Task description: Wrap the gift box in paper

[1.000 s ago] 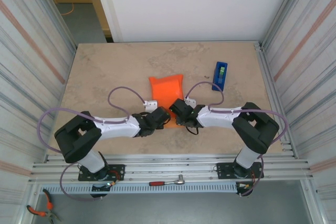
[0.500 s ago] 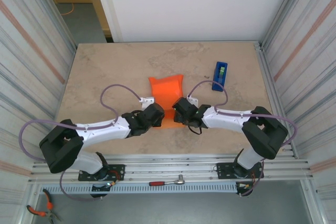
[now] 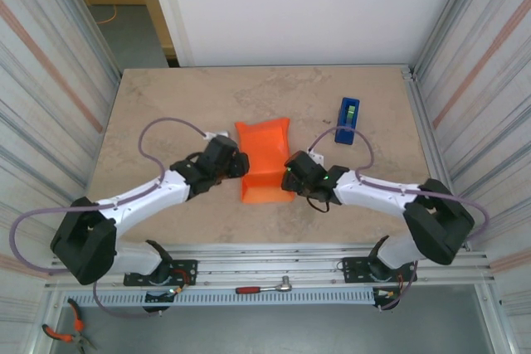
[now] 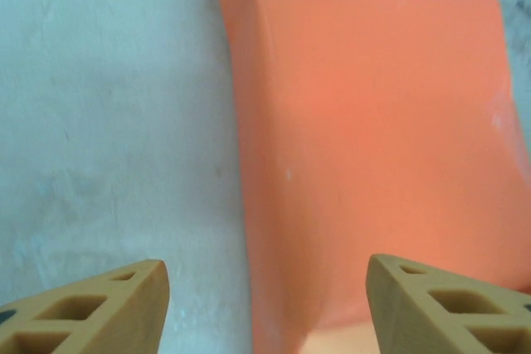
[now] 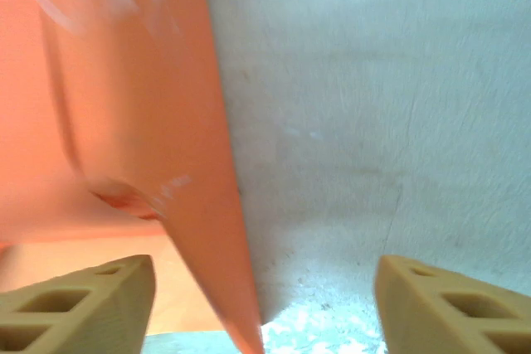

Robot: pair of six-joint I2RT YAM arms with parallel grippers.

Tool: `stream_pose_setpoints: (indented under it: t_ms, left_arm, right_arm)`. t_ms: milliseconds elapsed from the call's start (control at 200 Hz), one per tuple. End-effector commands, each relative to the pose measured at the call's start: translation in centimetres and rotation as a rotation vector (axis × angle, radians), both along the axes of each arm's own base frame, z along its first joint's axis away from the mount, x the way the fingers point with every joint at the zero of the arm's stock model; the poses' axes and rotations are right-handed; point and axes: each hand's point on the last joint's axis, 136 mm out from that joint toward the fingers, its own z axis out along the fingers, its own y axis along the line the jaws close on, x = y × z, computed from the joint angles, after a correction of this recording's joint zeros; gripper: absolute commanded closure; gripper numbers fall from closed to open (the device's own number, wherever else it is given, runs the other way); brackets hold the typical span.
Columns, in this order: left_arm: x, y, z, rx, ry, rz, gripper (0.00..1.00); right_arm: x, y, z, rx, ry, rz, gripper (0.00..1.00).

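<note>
left gripper (image 4: 265,269) jaws wide apart, empty, orange paper (image 4: 373,122) just ahead; right gripper (image 5: 264,271) spread too, gripping nothing, paper edge between its fingertips

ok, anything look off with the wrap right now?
The paper is folded loosely, not crisp: its far edge dips between two peaked corners, with rounded side folds. The left claw and right claw stand open beside it.
</note>
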Motion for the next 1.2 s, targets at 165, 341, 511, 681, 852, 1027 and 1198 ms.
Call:
stream_pose_setpoints:
  t_ms: [165, 341, 511, 681, 852, 1027, 1198]
  left_arm:
    - [5.8, -1.6, 1.7, 0.007, -0.008, -0.139, 0.28]
    - [8.3, -2.1, -0.1, 0.077, 0.012, -0.14, 0.28]
    - [8.9, -2.2, -2.6, 0.108, 0.056, -0.123, 0.28]
    - [8.7, -2.1, -4.2, 0.137, 0.084, -0.122, 0.28]
    - [8.5, -2.3, -4.6, 0.146, 0.089, -0.134, 0.28]
    - [8.7, -2.3, -4.0, 0.148, 0.074, -0.137, 0.28]
    - [10.2, -1.2, -1.3, 0.103, 0.036, -0.109, 0.27]
  right_arm:
    - [6.8, -1.3, 5.0, 0.069, -0.04, 0.022, 0.17]
    - [11.6, 1.1, 7.9, 0.142, -0.074, 0.085, 0.26]
    - [14.5, 4.7, 8.7, 0.223, -0.065, 0.153, 0.61]
    - [16.0, 6.7, 6.6, 0.269, -0.009, 0.165, 0.75]
    - [16.5, 7.0, 3.8, 0.277, 0.045, 0.146, 0.81]
    - [16.5, 6.4, 3.5, 0.294, 0.054, 0.134, 0.84]
    - [17.0, 5.4, 6.3, 0.327, 0.004, 0.125, 0.77]
